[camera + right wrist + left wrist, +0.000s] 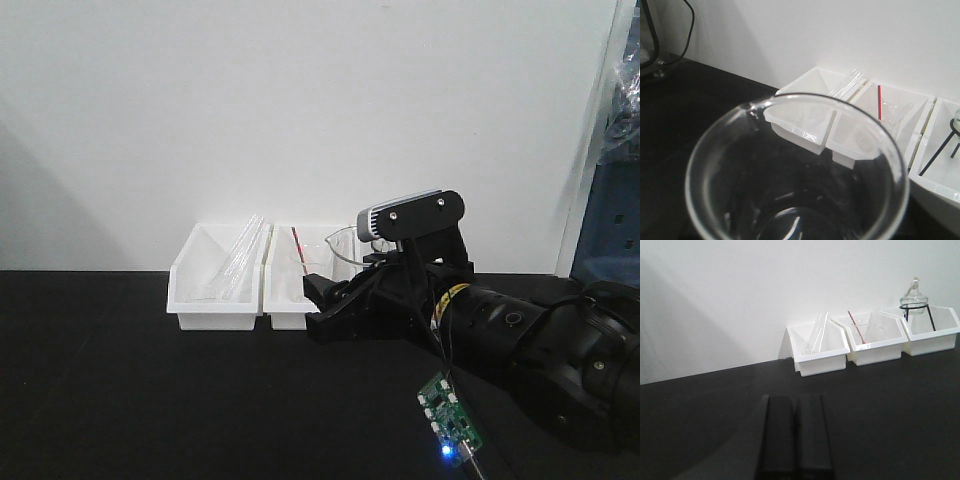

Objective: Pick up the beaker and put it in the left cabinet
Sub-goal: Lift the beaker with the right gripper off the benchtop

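Evidently the small clear glass beaker [795,172] stands upright, clamped in the right end effector [318,305]; the left end effector [791,400], fingers together, holds nothing.

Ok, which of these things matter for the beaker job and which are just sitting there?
Job: beaker, held in the right gripper; cabinet not in view.

Lying about: left bin with glass tubes; middle bin with funnel and red rod; right bin with round flask on tripod; idle left gripper.
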Available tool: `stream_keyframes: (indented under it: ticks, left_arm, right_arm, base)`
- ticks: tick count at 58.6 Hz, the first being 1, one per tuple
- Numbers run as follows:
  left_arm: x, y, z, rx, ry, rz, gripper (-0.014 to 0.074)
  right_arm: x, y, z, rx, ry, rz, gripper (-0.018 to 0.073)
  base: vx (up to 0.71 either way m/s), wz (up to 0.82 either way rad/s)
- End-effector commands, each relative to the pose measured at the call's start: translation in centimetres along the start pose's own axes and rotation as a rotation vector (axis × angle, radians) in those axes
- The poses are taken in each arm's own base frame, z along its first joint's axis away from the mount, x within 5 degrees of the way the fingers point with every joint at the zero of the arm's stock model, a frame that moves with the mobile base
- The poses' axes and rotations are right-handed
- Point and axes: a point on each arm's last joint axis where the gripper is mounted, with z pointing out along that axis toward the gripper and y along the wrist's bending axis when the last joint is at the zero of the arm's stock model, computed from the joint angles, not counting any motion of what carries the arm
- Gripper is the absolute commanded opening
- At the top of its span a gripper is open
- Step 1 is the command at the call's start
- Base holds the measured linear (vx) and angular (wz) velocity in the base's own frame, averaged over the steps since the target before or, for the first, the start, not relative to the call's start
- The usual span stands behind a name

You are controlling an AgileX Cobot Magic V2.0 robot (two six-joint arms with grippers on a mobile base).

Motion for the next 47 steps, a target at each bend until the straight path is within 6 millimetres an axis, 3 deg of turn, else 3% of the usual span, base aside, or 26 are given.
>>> stream_keyframes:
  ticks: [1, 47]
  left_arm:
    - [-0.26, 0.00, -0.13, -0.007, -0.077, -0.006, 0.0001]
    - [-0.26, 0.00, -0.13, -0.007, -0.077, -0.006, 0.0001]
  right_arm:
    - [-3.07, 0.03, -1.48, -0.016, -0.147, 0.002, -0.0009]
    - [-3.04, 0.03, -1.48, -0.015, -0.145, 0.002, -0.0009]
  base:
    - [0.00, 0.00]
    - [-0.02, 0.00]
